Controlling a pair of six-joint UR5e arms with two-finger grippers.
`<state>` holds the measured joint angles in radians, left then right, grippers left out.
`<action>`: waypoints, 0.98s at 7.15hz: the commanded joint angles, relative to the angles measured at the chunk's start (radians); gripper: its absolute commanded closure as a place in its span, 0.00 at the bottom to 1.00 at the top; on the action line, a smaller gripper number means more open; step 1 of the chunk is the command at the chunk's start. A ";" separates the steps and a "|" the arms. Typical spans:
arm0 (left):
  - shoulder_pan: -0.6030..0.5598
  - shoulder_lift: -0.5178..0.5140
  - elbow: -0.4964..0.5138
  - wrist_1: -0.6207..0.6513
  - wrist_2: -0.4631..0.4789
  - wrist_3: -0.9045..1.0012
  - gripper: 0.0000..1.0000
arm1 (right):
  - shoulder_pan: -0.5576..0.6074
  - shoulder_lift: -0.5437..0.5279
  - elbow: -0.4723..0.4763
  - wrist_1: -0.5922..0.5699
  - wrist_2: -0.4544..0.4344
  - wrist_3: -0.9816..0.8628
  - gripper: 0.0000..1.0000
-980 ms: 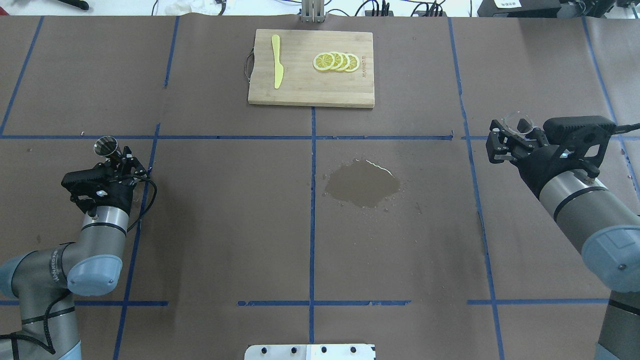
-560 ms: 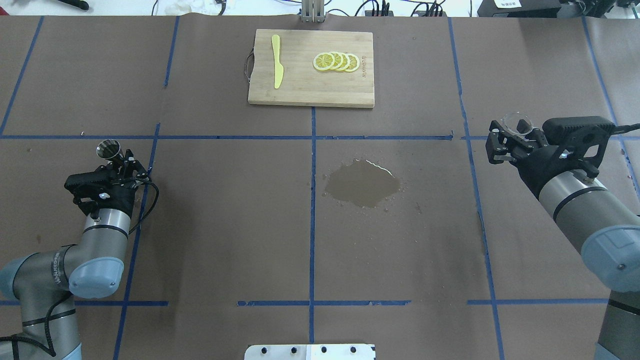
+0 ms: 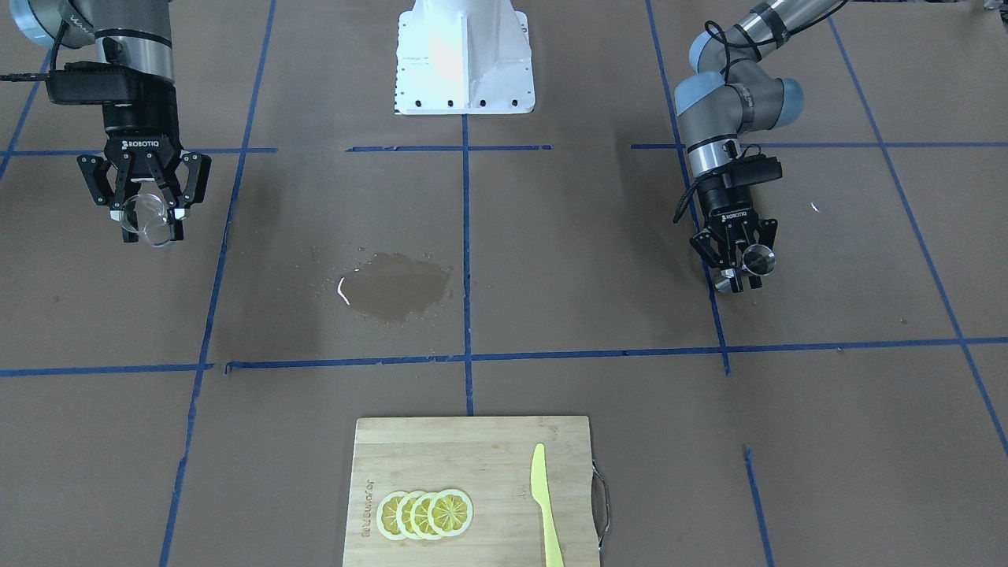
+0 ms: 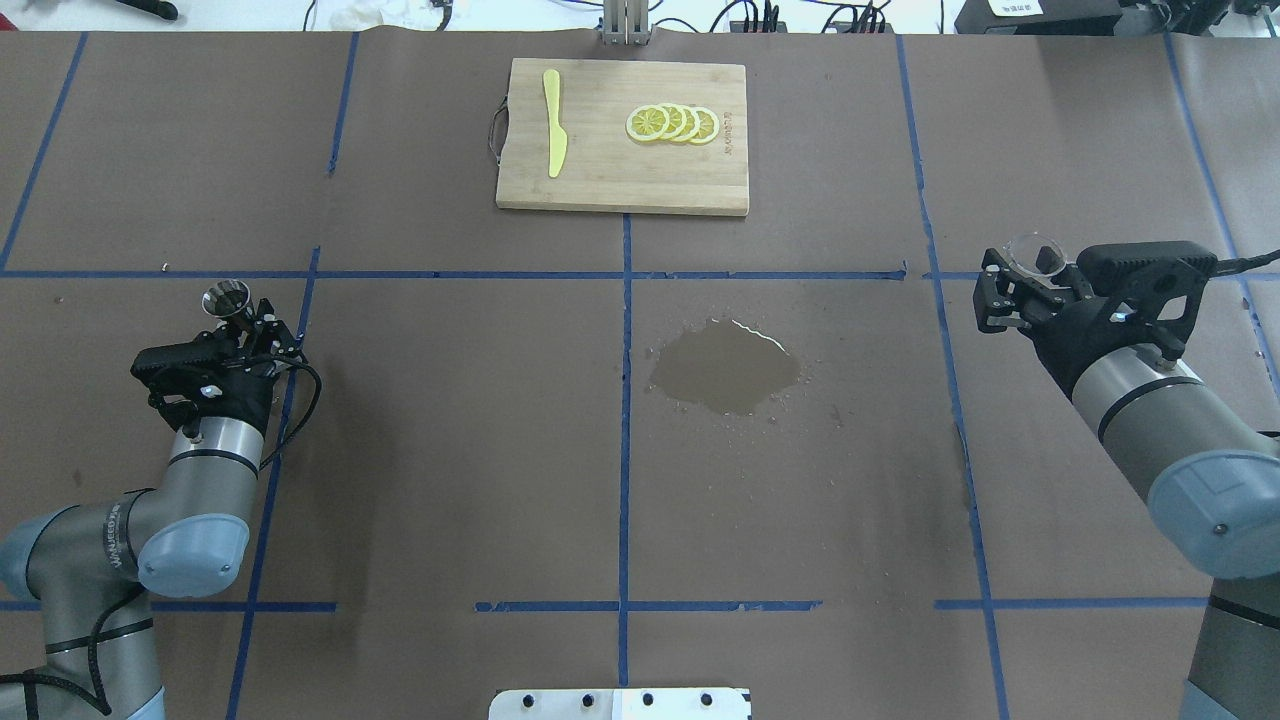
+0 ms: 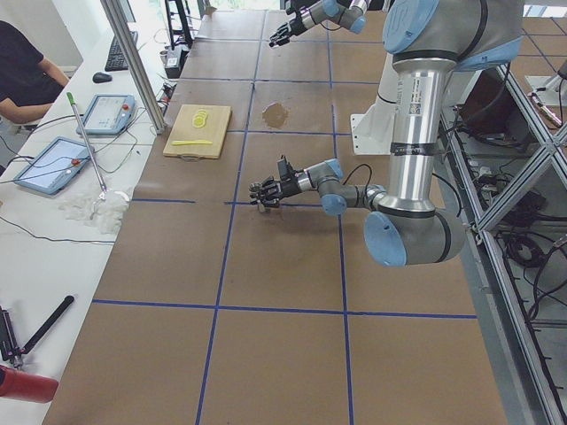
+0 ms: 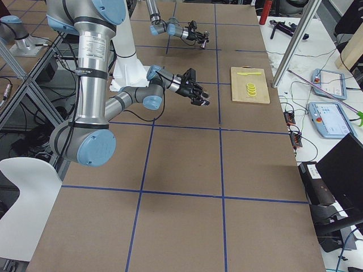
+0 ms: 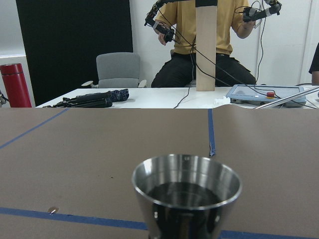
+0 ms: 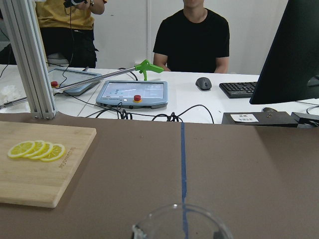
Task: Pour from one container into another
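Well to the robot's left of the wet patch (image 4: 725, 367) on the worktop (image 4: 450, 450), a metal cup (image 4: 225, 298) is being released upright by the left tool (image 4: 243, 318), its fingers being opened away from the cup's sides. Well to the patch's other side, a clear glass cup (image 4: 1035, 252) is being gripped, rim upward, by the right tool (image 4: 1018, 285). Beyond the patch, lemon slices (image 4: 673, 123) and a yellow knife (image 4: 553, 122) are being carried by a cutting board (image 4: 600, 180).
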<state>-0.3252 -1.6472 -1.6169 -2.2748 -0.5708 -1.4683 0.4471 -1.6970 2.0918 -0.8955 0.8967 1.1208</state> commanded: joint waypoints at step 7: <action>0.000 0.003 -0.049 0.000 -0.061 0.003 0.00 | -0.004 -0.036 -0.048 0.012 -0.013 0.078 1.00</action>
<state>-0.3252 -1.6456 -1.6403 -2.2749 -0.6061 -1.4660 0.4447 -1.7206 2.0572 -0.8875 0.8895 1.1433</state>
